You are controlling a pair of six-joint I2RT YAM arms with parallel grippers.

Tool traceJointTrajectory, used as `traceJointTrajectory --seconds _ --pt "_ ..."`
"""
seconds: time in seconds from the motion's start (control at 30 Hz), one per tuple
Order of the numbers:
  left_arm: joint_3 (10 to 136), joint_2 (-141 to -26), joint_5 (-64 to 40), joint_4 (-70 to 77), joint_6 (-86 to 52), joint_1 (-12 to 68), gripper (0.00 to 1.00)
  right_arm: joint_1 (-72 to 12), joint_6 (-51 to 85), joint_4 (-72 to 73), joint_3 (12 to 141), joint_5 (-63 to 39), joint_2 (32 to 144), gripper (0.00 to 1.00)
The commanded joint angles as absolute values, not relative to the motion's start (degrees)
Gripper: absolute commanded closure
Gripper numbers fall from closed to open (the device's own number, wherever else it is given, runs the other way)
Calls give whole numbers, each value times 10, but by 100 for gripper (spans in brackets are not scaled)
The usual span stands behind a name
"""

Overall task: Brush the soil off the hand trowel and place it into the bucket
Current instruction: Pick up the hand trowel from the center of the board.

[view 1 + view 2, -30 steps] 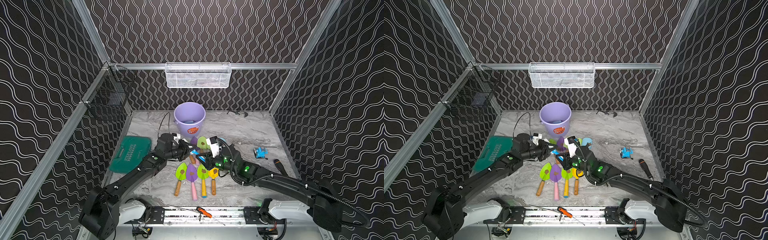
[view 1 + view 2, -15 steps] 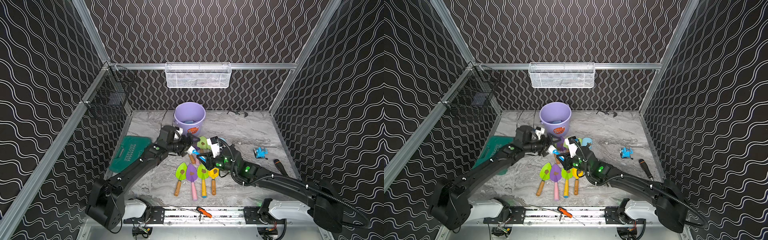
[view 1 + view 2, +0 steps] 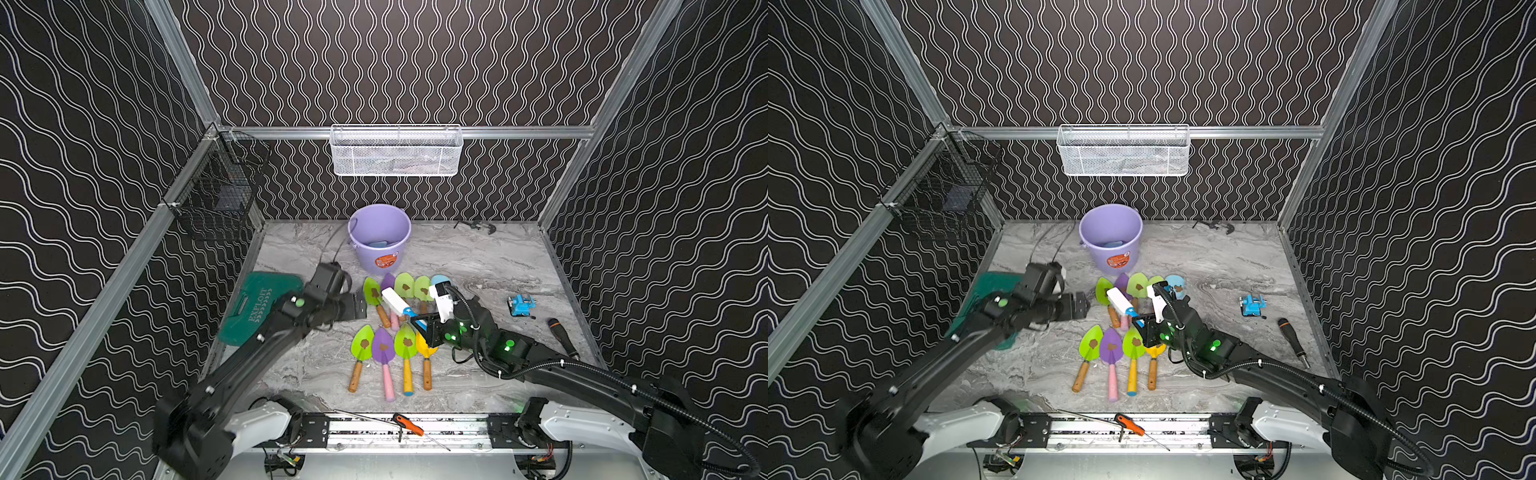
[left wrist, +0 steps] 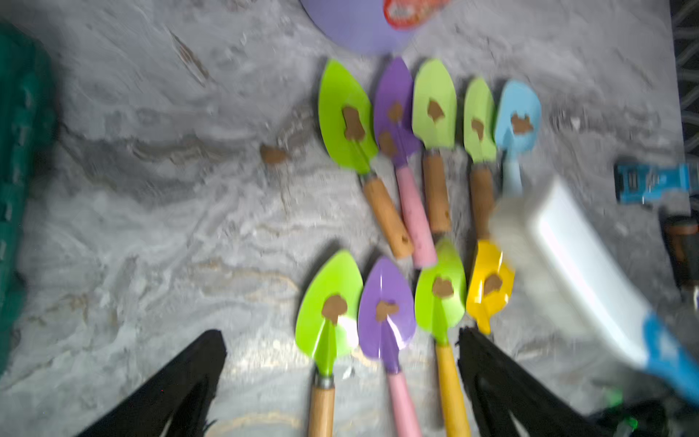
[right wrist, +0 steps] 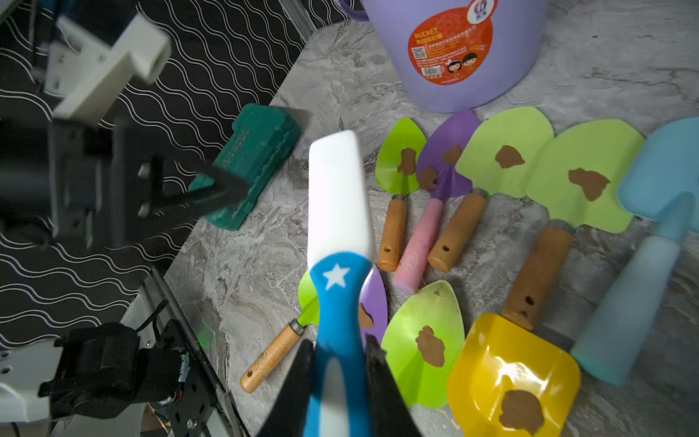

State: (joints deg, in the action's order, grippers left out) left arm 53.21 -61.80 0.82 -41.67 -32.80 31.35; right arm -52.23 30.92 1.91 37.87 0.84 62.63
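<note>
A: Which step?
B: Picking the next one, I judge; my right gripper [image 5: 339, 342] is clamped on the brush [image 5: 336, 196]; my left gripper [image 3: 358, 305] hangs spread, empty, beside the trowels [image 3: 358, 352]; they lie on the counter [image 3: 478, 266] before the bucket [image 3: 365, 257], soil [image 4: 334, 306] on every blade; next, grasp one handle.
A: Hidden?
B: Inside the bucket, something blue [image 3: 378, 244]; unidentifiable.

- Both top views: mounted high over the near edge, looking down toward the far wall; both share the whole table [image 3: 478, 257].
- Left wrist view: close, looking down on the trowels [image 4: 386, 302], toward the bucket [image 4: 359, 26].
- Right wrist view: close and low, looking along the brush [image 5: 338, 196]; shares the trowels and bucket.
</note>
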Motion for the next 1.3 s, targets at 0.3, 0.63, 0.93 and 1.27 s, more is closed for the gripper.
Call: traceJointTrajectory --seconds 0.3,0.63,0.93,1.27 --pt "407 -509 182 -502 -499 577 20 -523 333 -28 381 38 602 100" --pt "368 -590 196 -426 -536 653 20 -524 345 -20 364 33 595 100" --pt "327 -633 172 -361 -543 653 43 -524 348 -14 356 33 597 100" --pt "284 -673 156 -316 -552 643 48 -523 355 -2 350 29 606 100"
